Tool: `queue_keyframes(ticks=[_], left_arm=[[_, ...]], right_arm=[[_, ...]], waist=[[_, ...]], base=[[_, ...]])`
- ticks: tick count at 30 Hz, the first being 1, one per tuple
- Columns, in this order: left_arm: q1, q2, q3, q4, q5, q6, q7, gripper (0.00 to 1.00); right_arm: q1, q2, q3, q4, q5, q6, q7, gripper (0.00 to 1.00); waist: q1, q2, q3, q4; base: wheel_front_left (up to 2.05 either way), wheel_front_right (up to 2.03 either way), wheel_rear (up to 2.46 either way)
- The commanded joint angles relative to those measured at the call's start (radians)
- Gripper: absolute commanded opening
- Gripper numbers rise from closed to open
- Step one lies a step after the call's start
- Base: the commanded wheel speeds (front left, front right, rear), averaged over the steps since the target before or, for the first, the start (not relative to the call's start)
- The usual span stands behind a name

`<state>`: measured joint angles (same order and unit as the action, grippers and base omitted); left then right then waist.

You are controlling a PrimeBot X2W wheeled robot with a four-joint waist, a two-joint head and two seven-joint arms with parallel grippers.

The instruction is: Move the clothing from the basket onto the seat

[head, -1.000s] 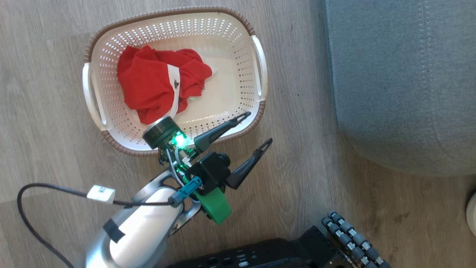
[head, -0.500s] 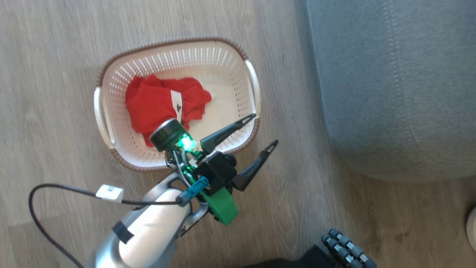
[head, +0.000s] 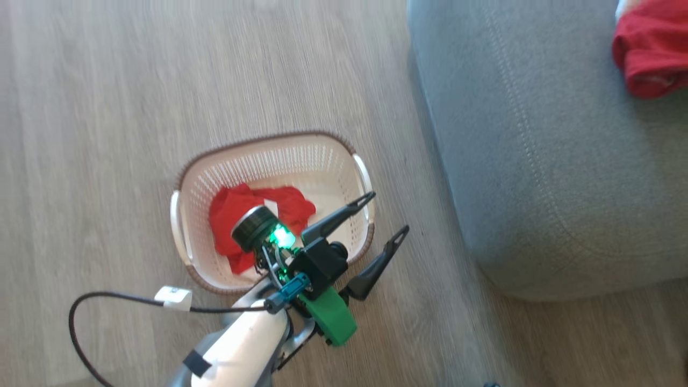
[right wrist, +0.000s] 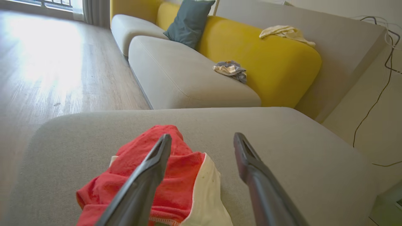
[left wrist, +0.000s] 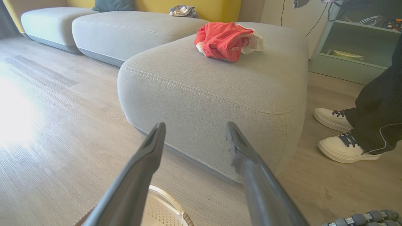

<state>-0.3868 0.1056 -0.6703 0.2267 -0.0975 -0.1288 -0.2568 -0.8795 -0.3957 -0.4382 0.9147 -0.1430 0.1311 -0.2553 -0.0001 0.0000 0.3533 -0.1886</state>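
**Both grippers empty**

Head view: the left gripper (head: pixel 386 215) is spread and empty, one fingertip over the basket (head: pixel 301 158) with red clothing (head: pixel 226 215) inside.

Left wrist view: the seat (left wrist: pixel 204 78) lies past the fingertips.

Right wrist view: the right gripper (right wrist: pixel 202 135) is spread, empty; a red garment (right wrist: pixel 182 175) lies on the seat under one finger.

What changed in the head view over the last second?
Mainly the head camera moved, swinging toward the seat and bringing a red garment on it into view. Left gripper stays open over the basket rim; the garment inside lies as before.
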Motion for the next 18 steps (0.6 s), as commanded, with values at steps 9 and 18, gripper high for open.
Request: queue_keyframes(ticks=[9, 18], left_arm=[[0.061, -0.03, 0.099, -0.027, -0.012, 0.022, -0.005, 1.0], [0.132, -0.046, 0.217, -0.04, -0.014, 0.108, -0.005, 1.0]], right_arm=[[0.146, 0.034, 0.171, -0.217, 0.125, 0.0, -0.006, 1.0], [0.311, 0.074, 0.285, -0.441, 0.208, 0.0, -0.006, 1.0]], waist=[[0.0001, 0.0, -0.169, 0.041], [0.0001, 0.0, -0.258, 0.097]], base=[[0.0, 0.0, 0.0], [0.0, 0.0, 0.0]])
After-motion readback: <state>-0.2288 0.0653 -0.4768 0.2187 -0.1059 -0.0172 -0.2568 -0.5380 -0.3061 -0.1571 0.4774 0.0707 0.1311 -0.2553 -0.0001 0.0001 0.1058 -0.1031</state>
